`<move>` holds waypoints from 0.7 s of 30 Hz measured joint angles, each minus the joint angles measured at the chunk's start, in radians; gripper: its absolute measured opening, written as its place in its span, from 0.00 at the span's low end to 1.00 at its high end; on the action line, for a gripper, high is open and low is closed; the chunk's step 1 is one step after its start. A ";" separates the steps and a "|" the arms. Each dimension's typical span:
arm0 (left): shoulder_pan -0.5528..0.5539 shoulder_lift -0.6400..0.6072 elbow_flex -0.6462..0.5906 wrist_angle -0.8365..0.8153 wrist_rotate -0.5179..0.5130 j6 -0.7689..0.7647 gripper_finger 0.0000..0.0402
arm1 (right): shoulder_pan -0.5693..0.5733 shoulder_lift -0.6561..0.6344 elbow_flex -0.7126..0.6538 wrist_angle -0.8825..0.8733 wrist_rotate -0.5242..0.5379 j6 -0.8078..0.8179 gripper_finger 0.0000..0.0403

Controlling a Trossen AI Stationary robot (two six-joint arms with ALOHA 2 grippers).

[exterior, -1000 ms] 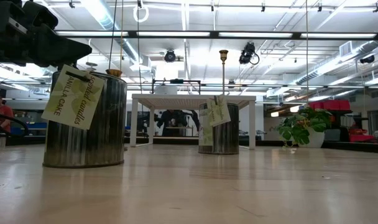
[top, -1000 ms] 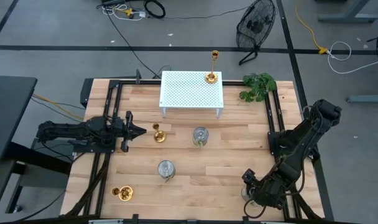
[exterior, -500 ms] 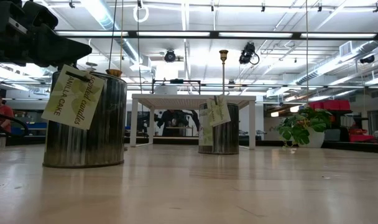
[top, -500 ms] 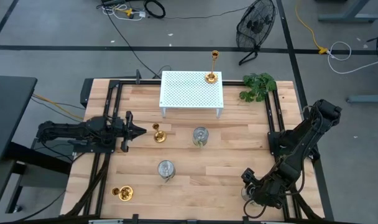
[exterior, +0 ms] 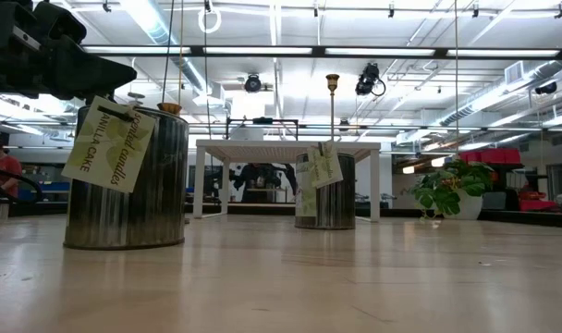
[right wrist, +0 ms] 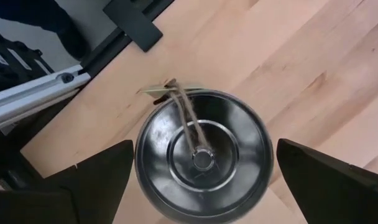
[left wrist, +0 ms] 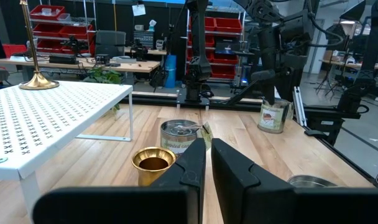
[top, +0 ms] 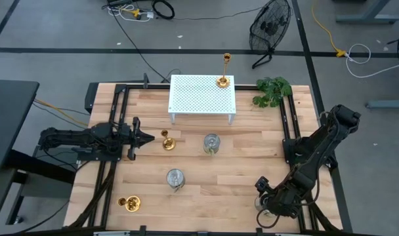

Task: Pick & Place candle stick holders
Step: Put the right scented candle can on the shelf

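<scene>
**Still partly hidden: one silver tin under the right gripper**

Here, mostly hidden in the high view: silver tin point(right wrist: 203, 154) at the near right corner, under the right gripper point(right wrist: 198, 171). Seen plainly from the right wrist, lid up, string and tag on top. Fingers wide open on both sides of it, touching nothing.

Closed tight and empty: left gripper point(top: 147, 137), lying flat at the left, pointing right at a gold holder point(top: 167, 140) standing upright just beside it.

Upright too: tall gold holder point(top: 224, 71) on the far right corner of the white rack point(top: 196, 97). Also upright near the left edge: third gold holder point(top: 128, 204).

Mid-table, lids up: two more silver tins point(top: 212, 143) point(top: 175, 177).
</scene>
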 joint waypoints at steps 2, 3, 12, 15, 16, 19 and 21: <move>0.000 0.000 0.000 0.000 0.000 0.000 0.08 | 0.000 0.000 -0.018 0.012 -0.002 0.000 0.99; 0.000 0.000 0.000 0.000 0.000 0.000 0.08 | 0.000 0.000 -0.026 0.018 -0.002 0.000 0.99; 0.000 0.000 0.000 0.000 0.000 0.000 0.08 | 0.000 0.000 -0.065 0.100 -0.001 0.000 0.99; 0.000 0.000 0.000 0.000 0.000 0.000 0.08 | 0.000 0.000 -0.081 0.107 -0.001 0.000 0.99; 0.000 0.000 0.000 0.000 0.000 0.000 0.08 | 0.000 0.000 -0.084 0.106 -0.001 0.000 0.99; 0.000 0.000 0.000 0.000 0.000 0.000 0.08 | 0.000 0.000 -0.089 0.107 -0.001 0.001 0.99; 0.000 0.000 0.000 0.000 0.000 0.000 0.08 | 0.000 0.000 -0.089 0.112 -0.001 0.001 0.99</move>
